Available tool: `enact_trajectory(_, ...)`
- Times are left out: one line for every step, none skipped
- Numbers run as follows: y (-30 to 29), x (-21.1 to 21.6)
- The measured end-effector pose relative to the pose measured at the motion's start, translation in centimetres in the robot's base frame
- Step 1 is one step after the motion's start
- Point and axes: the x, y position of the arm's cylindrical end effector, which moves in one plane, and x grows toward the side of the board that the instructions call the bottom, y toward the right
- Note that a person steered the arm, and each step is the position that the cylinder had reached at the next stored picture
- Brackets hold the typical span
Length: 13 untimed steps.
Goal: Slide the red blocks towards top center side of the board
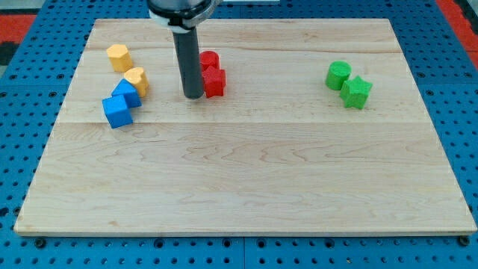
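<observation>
Two red blocks sit together at the upper left-centre of the wooden board (246, 164): a round one (210, 60) and, just below it, a star-like one (215, 82). My tip (193, 96) rests on the board just left of the star-like red block, touching or nearly touching its left side. The rod rises straight toward the view's top and hides part of the round red block's left edge.
At the left are two yellow blocks (118, 57) (137, 79) and two blue blocks (127, 93) (117, 110), clustered. At the right are a green cylinder (337, 75) and a green star-like block (356, 92). Blue pegboard surrounds the board.
</observation>
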Motion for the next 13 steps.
enact_trajectory(1.2,1.1)
enact_trajectory(6.2,0.7)
enact_trajectory(5.8,-3.1)
enact_trajectory(5.5,-1.8)
enact_trajectory(4.1,0.9)
enact_trajectory(0.4,-0.9)
enact_trajectory(-1.7,-4.6)
enact_trajectory(-1.7,-6.7)
enact_trajectory(-1.8,-5.6)
enact_trajectory(0.6,-4.6)
enact_trajectory(3.0,-4.6)
enact_trajectory(3.4,-5.7)
enact_trajectory(3.3,-8.2)
